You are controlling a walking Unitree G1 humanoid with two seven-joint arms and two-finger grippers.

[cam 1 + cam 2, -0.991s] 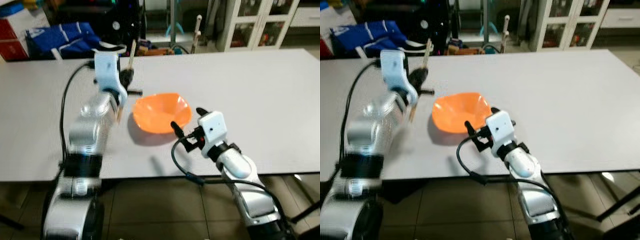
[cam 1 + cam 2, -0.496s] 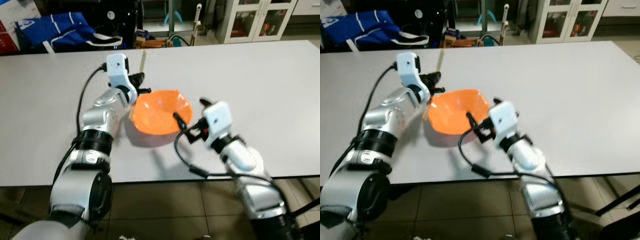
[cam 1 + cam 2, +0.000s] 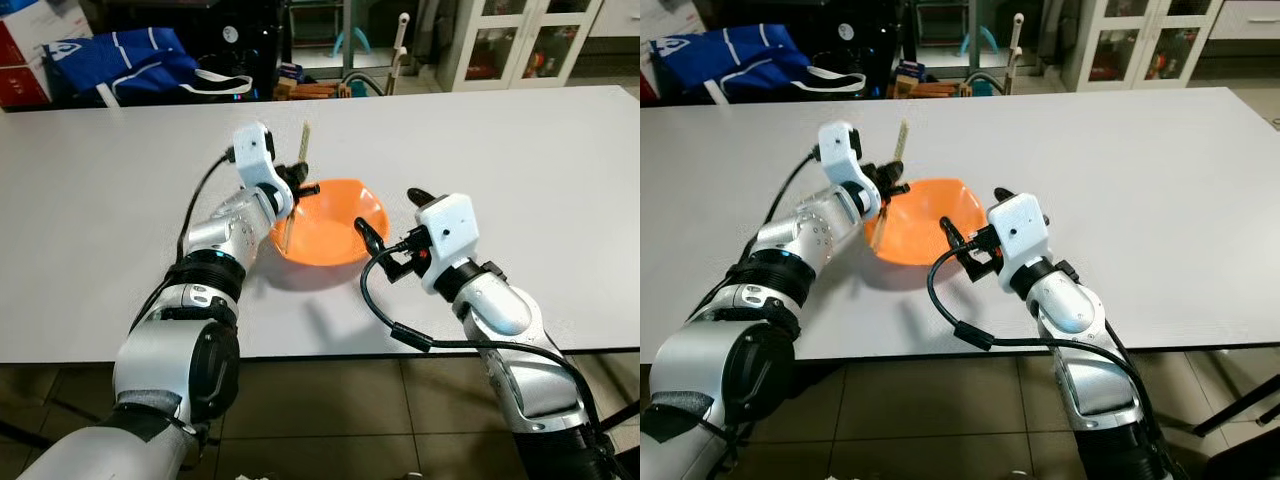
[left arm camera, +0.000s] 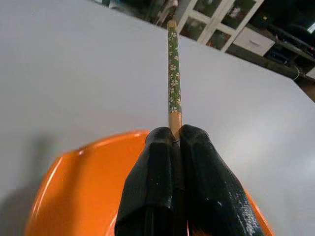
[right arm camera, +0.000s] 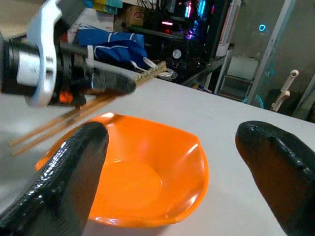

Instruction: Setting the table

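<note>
Left gripper point(image 3: 297, 187) clamps chopsticks point(image 4: 173, 78) over orange bowl point(image 3: 328, 220), frame centre; right gripper point(image 3: 391, 232) fingers wide beside rim. Lower chopsticks level across rim, release gently

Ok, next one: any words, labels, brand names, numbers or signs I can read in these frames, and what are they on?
None can be read.
Blue bag behind the table: white marks, too blurred to read.
Red and white box at the far left: no print legible.
Chopsticks clamped in the left tool: a green band with white flowers, no lettering.
Orange bowl and right tool: no markings visible.
</note>
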